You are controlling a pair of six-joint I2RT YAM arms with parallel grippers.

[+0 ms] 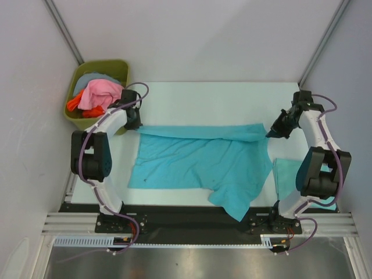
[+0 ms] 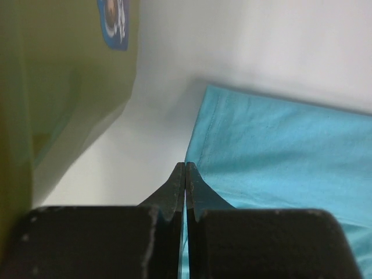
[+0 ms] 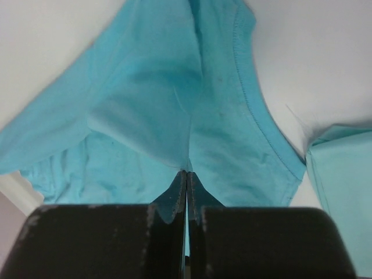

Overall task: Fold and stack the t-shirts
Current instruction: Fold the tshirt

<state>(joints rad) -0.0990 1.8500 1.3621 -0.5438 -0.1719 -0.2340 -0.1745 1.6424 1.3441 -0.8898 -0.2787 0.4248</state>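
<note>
A turquoise t-shirt [image 1: 200,163] lies spread across the middle of the white table, with a fold along its far edge and one part hanging over the near edge. My left gripper [image 1: 137,124] is shut on the shirt's far left corner [image 2: 200,154]. My right gripper [image 1: 272,132] is shut on the shirt's far right end [image 3: 192,116], pinching a ridge of cloth. A second teal shirt [image 1: 288,177], folded, lies at the right under the right arm and also shows in the right wrist view [image 3: 343,186].
An olive-green bin [image 1: 119,67] with pink, red and blue clothes stands at the far left, close beside the left gripper; its wall fills the left of the left wrist view [image 2: 64,87]. White walls enclose the table. A black rail runs along the near edge [image 1: 186,215].
</note>
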